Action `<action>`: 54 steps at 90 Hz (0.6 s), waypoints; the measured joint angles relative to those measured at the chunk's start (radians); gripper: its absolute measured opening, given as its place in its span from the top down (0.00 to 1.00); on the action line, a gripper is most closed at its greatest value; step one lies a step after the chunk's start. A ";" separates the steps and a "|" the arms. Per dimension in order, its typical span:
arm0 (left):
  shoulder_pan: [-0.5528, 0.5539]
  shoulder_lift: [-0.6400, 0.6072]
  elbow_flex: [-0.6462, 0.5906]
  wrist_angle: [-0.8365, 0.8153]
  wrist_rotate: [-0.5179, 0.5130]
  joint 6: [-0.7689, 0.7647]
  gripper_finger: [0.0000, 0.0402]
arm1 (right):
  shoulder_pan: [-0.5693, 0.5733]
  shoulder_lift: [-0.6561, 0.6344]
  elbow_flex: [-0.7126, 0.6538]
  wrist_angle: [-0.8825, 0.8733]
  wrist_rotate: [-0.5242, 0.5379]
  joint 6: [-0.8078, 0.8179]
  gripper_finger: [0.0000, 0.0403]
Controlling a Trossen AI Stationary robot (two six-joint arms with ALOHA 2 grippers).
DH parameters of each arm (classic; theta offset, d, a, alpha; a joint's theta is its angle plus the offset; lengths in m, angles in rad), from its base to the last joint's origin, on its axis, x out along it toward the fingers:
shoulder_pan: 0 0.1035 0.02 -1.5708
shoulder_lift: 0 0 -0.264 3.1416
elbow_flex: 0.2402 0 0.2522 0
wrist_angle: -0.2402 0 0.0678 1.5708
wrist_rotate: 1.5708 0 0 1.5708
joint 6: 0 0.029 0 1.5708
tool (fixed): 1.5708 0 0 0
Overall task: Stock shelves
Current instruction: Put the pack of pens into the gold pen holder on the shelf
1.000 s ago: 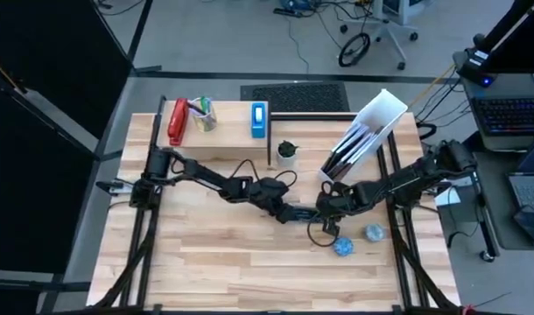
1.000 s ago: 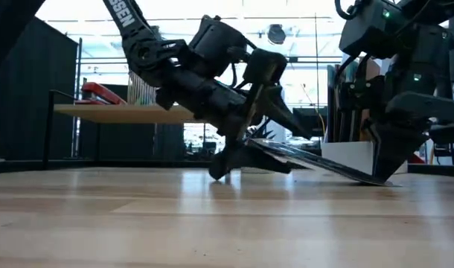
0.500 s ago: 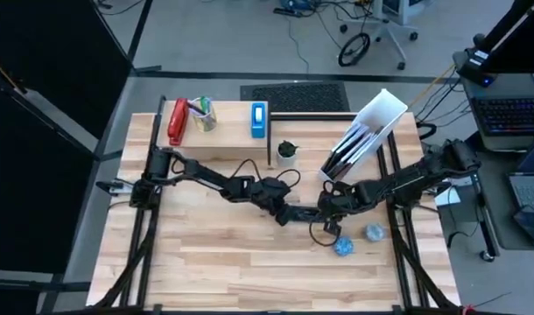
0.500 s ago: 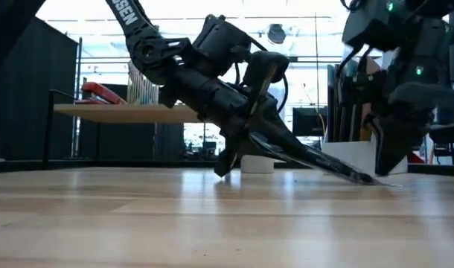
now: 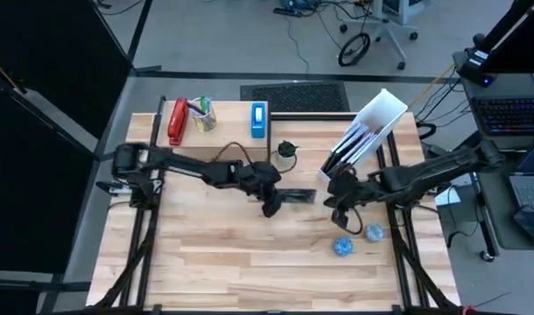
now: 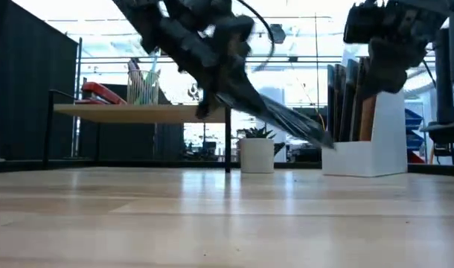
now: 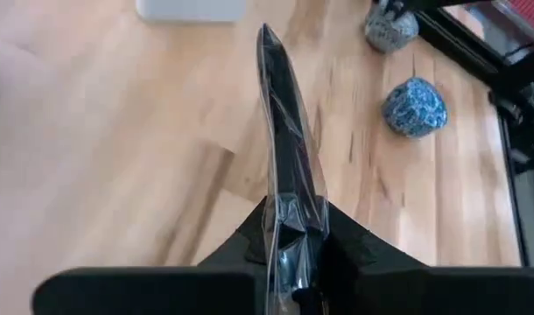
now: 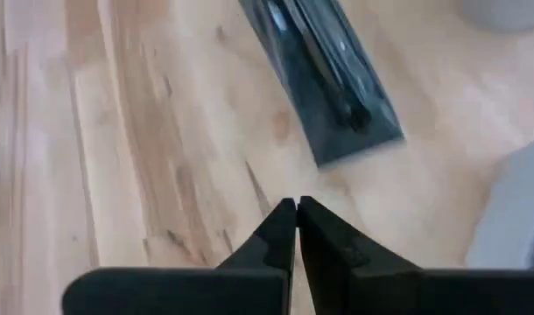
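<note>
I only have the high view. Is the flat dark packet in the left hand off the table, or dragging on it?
Observer: Off it. In the low view the packet hangs clear above the table, with its free end tilted down toward the white file holder.
Operator: Is the grip solid?
Observer: The left wrist view shows the left hand shut on the packet's near edge, pinching its clear wrap.
Operator: And the right hand?
Observer: Its wrist view shows the right hand shut and empty.
</note>
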 joint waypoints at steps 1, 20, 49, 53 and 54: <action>0.000 -0.012 0.003 -0.011 -0.002 0.007 0.94 | 0.000 -0.004 0.000 0.001 0.004 -0.003 0.99; 0.003 -0.224 0.103 -0.254 -0.082 0.145 0.94 | 0.000 -0.031 0.000 0.002 0.048 -0.047 0.99; 0.049 -0.303 0.514 -0.879 -0.501 0.280 0.93 | -0.007 -0.009 0.000 0.001 0.127 -0.230 0.99; 0.065 -0.303 0.568 -0.949 -0.547 0.279 0.93 | -0.016 -0.008 0.000 0.003 0.157 -0.268 0.99; 0.070 -0.303 0.583 -0.967 -0.557 0.277 0.93 | -0.019 -0.007 0.000 0.003 0.163 -0.275 0.99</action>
